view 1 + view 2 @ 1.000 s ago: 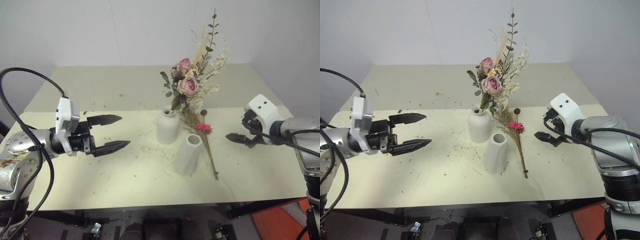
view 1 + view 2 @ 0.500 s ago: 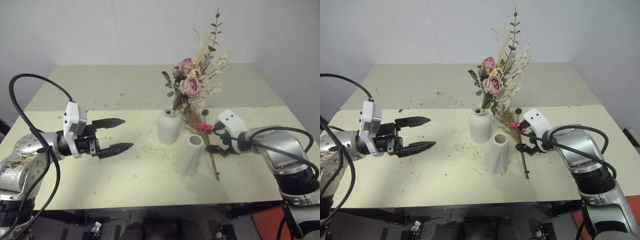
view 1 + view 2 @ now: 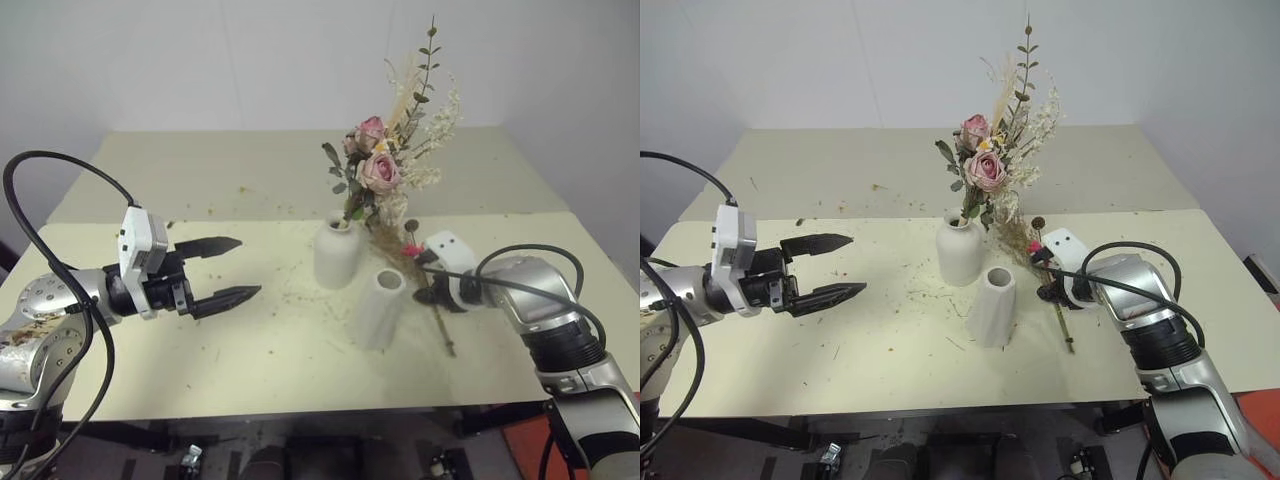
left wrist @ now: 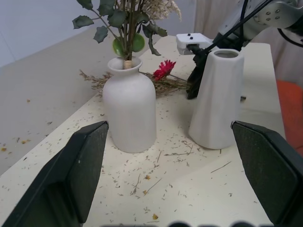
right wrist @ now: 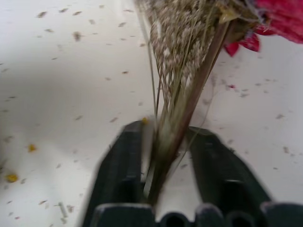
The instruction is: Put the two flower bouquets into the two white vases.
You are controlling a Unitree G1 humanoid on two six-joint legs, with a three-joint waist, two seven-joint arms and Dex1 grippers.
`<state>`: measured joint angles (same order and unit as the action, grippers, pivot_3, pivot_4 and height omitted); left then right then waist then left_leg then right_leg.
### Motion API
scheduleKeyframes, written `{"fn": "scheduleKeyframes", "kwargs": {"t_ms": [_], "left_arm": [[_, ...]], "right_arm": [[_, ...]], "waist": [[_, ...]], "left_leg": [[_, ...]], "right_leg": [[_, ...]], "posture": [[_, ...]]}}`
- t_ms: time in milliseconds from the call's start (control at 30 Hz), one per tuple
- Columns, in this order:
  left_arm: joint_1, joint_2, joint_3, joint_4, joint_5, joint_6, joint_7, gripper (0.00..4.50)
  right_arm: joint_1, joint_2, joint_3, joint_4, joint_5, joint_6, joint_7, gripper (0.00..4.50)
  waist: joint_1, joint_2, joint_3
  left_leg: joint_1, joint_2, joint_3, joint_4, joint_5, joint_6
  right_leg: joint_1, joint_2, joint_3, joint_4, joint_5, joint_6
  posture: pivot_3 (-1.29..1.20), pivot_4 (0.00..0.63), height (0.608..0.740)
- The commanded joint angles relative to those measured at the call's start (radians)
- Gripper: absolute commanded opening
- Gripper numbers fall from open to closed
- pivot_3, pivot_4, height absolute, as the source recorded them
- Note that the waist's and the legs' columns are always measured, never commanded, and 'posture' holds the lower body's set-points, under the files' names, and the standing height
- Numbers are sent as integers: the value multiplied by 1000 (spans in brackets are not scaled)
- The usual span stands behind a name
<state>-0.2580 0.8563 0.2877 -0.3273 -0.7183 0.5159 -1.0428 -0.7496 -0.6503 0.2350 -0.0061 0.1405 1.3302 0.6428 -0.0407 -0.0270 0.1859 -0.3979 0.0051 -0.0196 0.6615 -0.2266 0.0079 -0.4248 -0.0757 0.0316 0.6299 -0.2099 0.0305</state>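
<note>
rose bouquet (image 3: 992, 150) in bottle vase (image 3: 960, 252); cylinder vase (image 3: 992, 306) in front; grass bouquet (image 3: 1045, 278) right, on table (image 3: 890, 330).

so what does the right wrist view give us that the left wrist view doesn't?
Right wrist: a close-up of the dried bouquet stems lying between the fingers of the right claw.
Left wrist: the bottle vase holding the rose bouquet, the empty cylinder vase, and the open left claw.
Both: the dried bouquet's magenta flower, the right claw, the littered table.
</note>
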Motion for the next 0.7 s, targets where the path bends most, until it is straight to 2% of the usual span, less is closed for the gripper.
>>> {"fn": "scheduleKeyframes", "kwargs": {"t_ms": [33,67,267,367,467,533,700], "left_arm": [[-1,20,45,9,8,-31,-8,4500],[-3,22,45,12,10,-33,-10,4500],[-30,29,33,19,-2,-29,-34,4500],[-52,34,32,32,-2,-23,-39,4500],[-71,42,36,36,-30,-5,-65,4500],[-78,50,35,32,-52,14,-84,4500],[-73,80,14,47,-55,24,-143,4500]], "right_arm": [[-15,13,-18,20,3,-7,-27,317],[-18,15,-28,31,-1,-12,-39,20],[-33,41,-171,134,-77,-126,-231,20],[-31,46,-305,169,-148,-322,-447,20],[-13,48,-467,131,-150,-570,-584,20],[19,50,-574,61,-76,-736,-544,20],[25,148,-861,-183,390,-678,-349,20]], "waist": [[-2,0,0],[-2,0,0],[1,-2,-1],[7,-2,-1],[8,-2,-1],[7,-2,-1],[-4,-2,-1]], "left_leg": [[0,0,0,0,0,0],[0,0,0,0,0,0],[1,0,0,0,0,0],[-2,-1,0,0,0,0],[-3,-1,0,0,0,0],[-4,-1,1,0,0,0],[0,1,1,0,0,0]], "right_leg": [[0,0,0,0,0,0],[0,0,0,0,0,0],[1,0,0,0,0,0],[-1,-1,0,0,0,0],[-3,-1,0,0,0,0],[-3,-1,1,0,0,0],[0,0,1,0,0,0]], "posture": [[0,150,740],[0,150,740],[0,150,740],[0,150,740],[0,150,740],[0,150,740],[0,150,740]]}}
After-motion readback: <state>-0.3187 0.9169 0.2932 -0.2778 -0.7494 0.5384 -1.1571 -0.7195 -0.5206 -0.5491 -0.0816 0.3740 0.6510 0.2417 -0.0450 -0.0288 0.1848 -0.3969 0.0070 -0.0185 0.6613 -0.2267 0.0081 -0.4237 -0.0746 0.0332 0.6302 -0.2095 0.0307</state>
